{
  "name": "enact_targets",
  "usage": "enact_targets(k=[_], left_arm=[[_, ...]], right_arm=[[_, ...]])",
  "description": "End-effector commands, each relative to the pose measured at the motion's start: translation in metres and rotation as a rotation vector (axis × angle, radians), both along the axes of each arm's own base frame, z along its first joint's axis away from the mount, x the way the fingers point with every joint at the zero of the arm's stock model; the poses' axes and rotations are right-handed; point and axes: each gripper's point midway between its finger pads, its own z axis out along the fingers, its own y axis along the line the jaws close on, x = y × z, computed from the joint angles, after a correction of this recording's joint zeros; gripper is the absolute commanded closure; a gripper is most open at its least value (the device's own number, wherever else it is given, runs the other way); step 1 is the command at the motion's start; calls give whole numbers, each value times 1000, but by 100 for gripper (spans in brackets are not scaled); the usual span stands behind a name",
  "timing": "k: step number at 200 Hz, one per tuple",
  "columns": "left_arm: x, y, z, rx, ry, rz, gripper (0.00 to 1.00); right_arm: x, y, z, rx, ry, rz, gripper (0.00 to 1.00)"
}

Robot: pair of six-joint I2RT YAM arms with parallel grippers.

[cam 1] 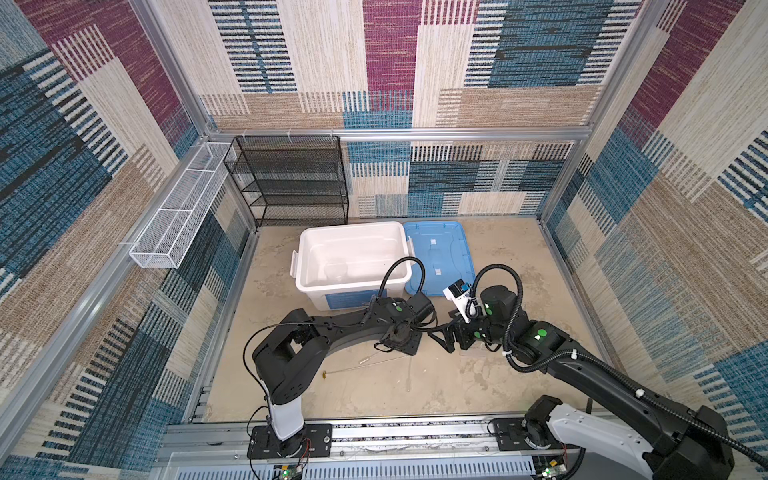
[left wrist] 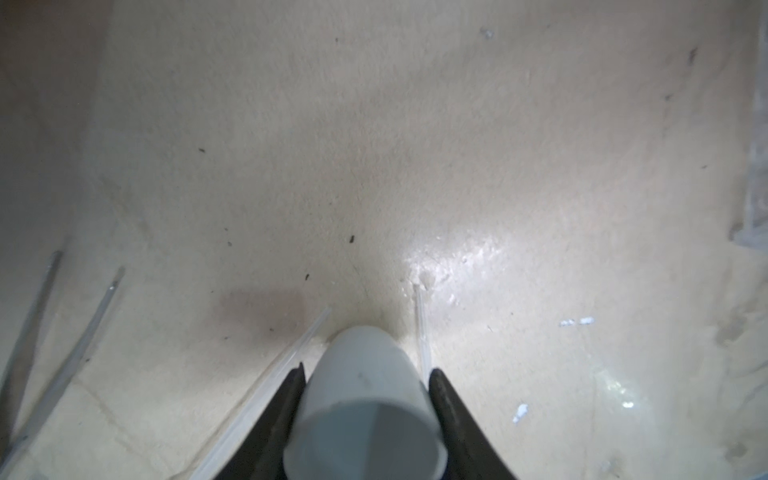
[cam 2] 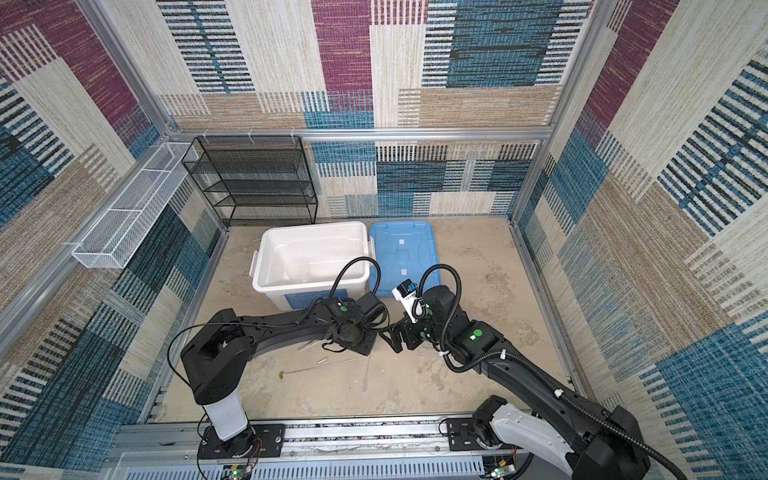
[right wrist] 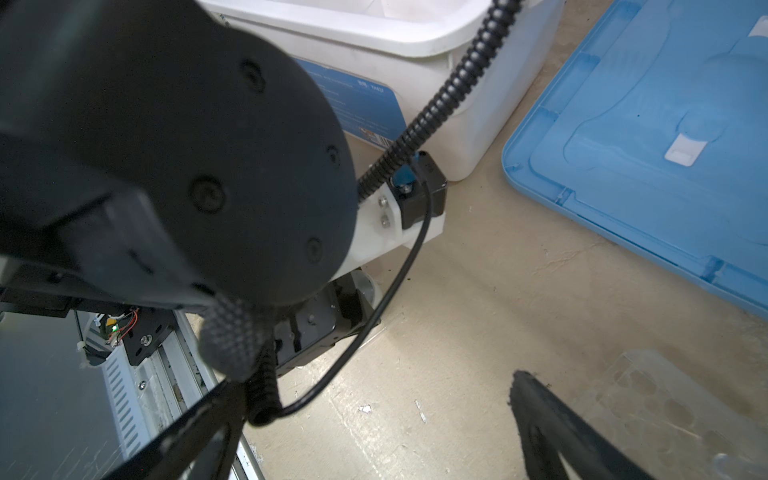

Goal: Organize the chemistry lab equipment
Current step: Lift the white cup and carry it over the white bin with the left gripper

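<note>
In the left wrist view a small white cup [left wrist: 365,407] sits between the black fingers of my left gripper [left wrist: 368,368], which press on both its sides just above the floor. Thin clear rods [left wrist: 422,332] lie next to it, and two thin metal pieces [left wrist: 85,328] lie farther off. In both top views that gripper is hidden under its wrist [cam 1: 401,334]. My right gripper [right wrist: 365,449] [cam 1: 446,334] stands wide open and empty beside it. The clear tube rack [right wrist: 665,411] lies flat by the right fingers. Thin rods [cam 1: 365,362] lie on the floor.
The white bin [cam 1: 353,226] stands open behind the arms, with a clear vessel [cam 1: 336,270] inside. Its blue lid [cam 1: 440,257] lies flat to its right. A black mesh shelf [cam 1: 286,178] and a white mesh basket [cam 1: 178,216] are along the back left walls.
</note>
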Motion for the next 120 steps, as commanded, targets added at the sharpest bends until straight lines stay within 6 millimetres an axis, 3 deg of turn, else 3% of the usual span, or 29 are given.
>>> enact_targets(k=[1, 30, 89, 120], left_arm=[[2, 1, 11, -6, -16, 17, 62], [4, 4, 35, -27, -38, 11, 63], [18, 18, 127, -150, -115, -32, 65], [26, 26, 161, -201, -140, -26, 66]], right_arm=[[5, 0, 7, 15, -31, -19, 0], [5, 2, 23, 50, -55, -20, 0], [13, 9, 80, 145, -184, -9, 1], [20, 14, 107, 174, -241, -1, 1]])
